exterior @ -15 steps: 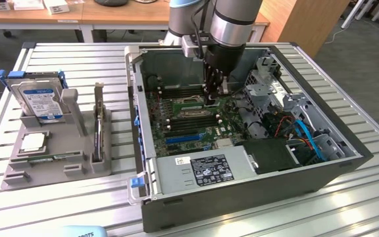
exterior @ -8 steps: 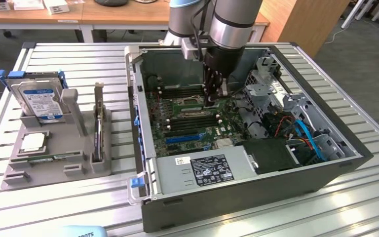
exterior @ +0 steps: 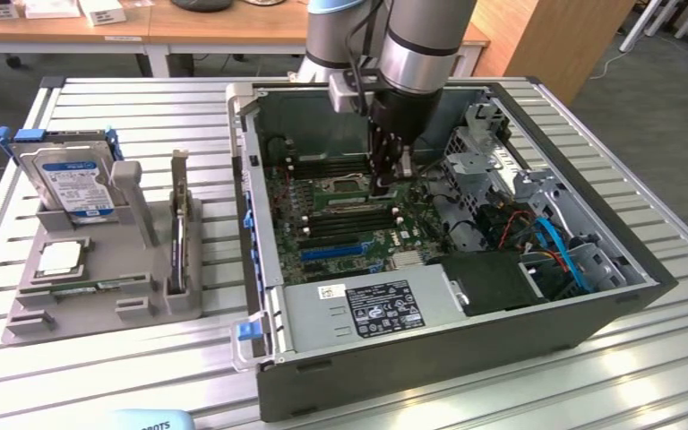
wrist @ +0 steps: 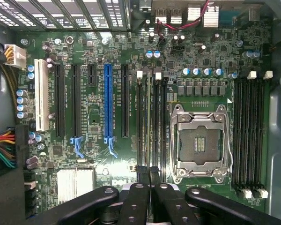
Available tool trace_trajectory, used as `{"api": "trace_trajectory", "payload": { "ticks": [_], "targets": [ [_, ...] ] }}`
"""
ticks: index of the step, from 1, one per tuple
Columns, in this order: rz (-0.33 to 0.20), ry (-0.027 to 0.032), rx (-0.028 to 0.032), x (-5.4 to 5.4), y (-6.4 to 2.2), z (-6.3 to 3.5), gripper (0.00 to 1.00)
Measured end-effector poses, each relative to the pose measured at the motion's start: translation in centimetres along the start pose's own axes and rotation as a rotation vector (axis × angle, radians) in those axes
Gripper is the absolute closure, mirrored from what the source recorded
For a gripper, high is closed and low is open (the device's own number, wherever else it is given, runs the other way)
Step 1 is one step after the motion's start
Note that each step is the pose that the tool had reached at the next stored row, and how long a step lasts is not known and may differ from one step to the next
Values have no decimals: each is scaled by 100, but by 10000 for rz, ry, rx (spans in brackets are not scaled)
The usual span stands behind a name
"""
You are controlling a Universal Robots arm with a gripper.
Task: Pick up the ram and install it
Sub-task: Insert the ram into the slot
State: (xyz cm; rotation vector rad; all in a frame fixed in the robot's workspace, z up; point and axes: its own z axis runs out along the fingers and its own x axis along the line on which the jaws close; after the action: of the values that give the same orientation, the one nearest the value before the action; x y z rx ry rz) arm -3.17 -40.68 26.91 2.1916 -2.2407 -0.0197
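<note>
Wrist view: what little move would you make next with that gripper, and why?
Probably ease straight down a little. The gripper is shut on what looks like the ram, seen edge-on, lying along the memory slots beside the empty processor socket. The exterior view shows it low over the motherboard, so a short gentle descent should seat the stick.

My gripper (wrist: 149,173) was closed on the ram (wrist: 150,140), which showed edge-on and ran in line with the long black memory slots (wrist: 139,117). The metal-framed processor socket (wrist: 199,140) lay just beside them. A blue slot (wrist: 107,103) stood farther off on the green circuit board (wrist: 210,61).
</note>
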Motion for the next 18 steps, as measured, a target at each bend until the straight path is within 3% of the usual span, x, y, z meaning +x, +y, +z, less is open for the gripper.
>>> {"api": "trace_trajectory", "payload": {
  "ticks": [18],
  "targets": [
    [-51, 1, 0, 0, -2, 51, 88]
  ]
}}
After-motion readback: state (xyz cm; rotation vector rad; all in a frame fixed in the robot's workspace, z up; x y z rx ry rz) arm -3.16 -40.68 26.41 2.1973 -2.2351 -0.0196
